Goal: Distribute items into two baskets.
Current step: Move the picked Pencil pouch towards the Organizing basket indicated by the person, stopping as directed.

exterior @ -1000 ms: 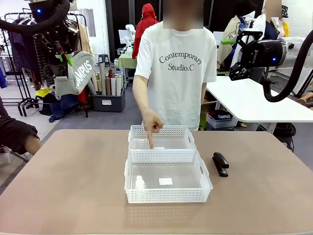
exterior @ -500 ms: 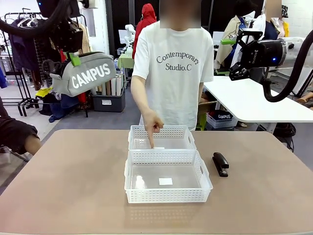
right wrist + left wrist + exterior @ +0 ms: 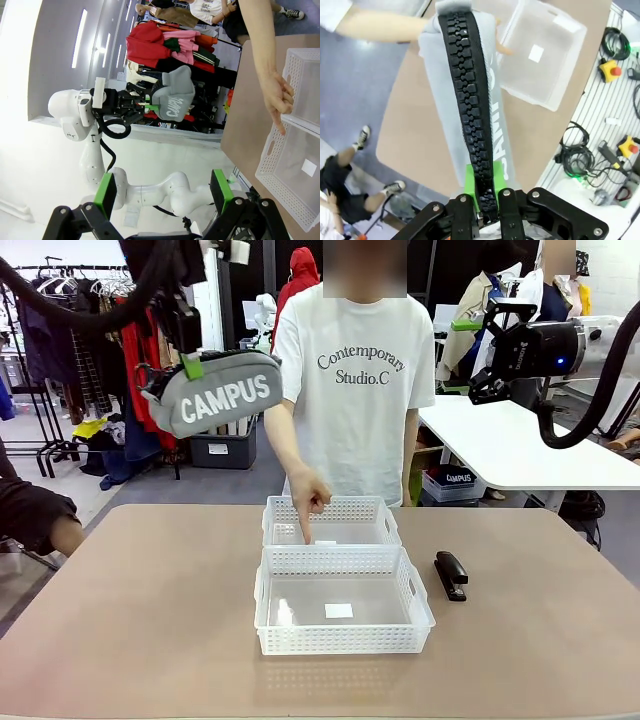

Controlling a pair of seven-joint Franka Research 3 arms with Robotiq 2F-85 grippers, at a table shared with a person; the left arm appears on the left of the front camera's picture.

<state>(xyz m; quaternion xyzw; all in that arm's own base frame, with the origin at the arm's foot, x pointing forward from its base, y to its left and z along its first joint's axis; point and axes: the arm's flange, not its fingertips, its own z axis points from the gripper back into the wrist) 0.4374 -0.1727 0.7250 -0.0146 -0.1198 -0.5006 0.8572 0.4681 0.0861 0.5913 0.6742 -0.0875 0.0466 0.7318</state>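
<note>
Grey pouch (image 3: pixel 215 392) marked "CAMPUS" hangs high at the left, its zip end pinched in the left gripper (image 3: pixel 485 200), whose green fingertip shows in front of it. A person's hand (image 3: pixel 310 495) points into the far basket (image 3: pixel 335 504), which sits behind the near basket (image 3: pixel 340 638). Right of them lies the stapler (image 3: pixel 450 575), and high at the right the right gripper (image 3: pixel 162 192) gapes wide, holding nothing.

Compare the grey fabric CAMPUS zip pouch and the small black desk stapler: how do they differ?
The grey fabric pouch hangs in the air, zipper end clamped in the left gripper; the black stapler lies on the table, right of the near white lattice basket. The pouch is larger, soft and lettered; the stapler smaller, hard-looking and plain. Shared: neither is in a basket yet.
</note>
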